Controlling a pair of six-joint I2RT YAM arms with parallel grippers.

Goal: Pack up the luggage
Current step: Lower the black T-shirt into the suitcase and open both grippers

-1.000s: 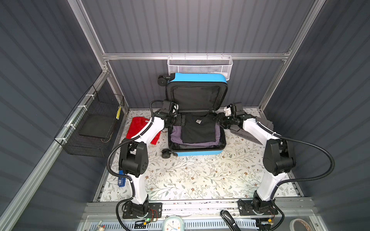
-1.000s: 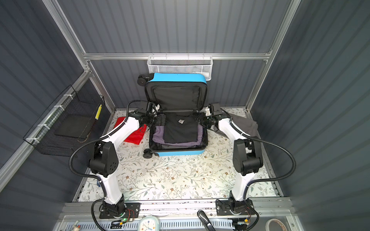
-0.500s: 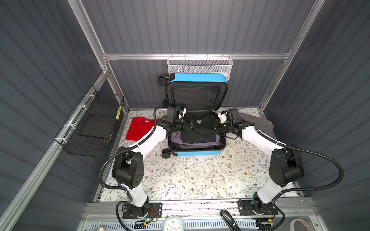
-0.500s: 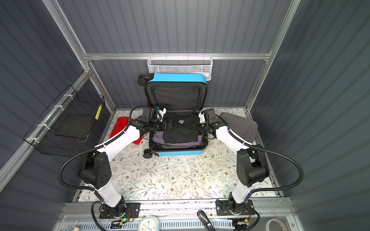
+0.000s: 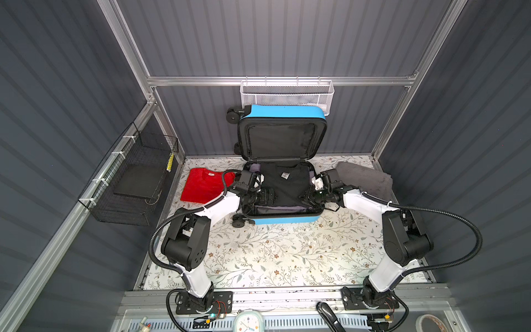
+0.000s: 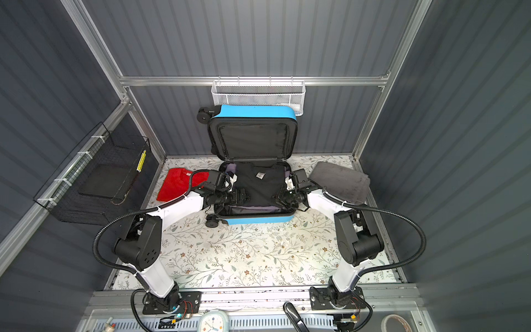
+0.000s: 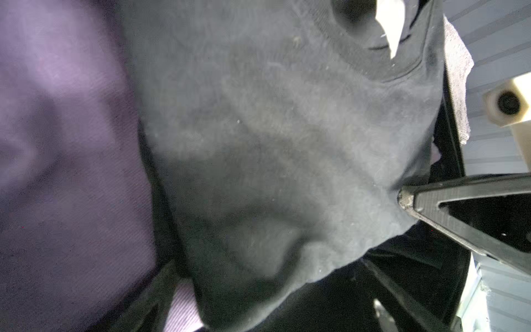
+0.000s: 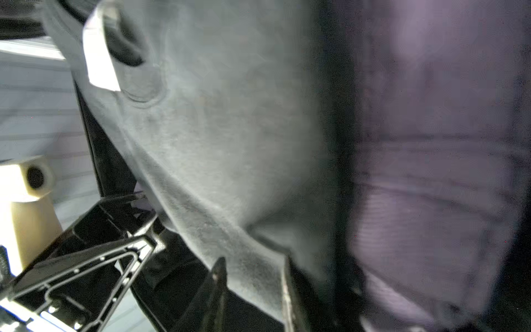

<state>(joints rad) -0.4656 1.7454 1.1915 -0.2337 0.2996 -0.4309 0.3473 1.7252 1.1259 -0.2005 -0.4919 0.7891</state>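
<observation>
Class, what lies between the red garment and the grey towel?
The open blue luggage, a black shirt inside it, seen in both top views.

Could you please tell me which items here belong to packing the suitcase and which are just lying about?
Job in hand: luggage, black shirt, purple garment; probably red shirt and grey cloth.
Lying about: white mesh basket, black wire basket, clock.
</observation>
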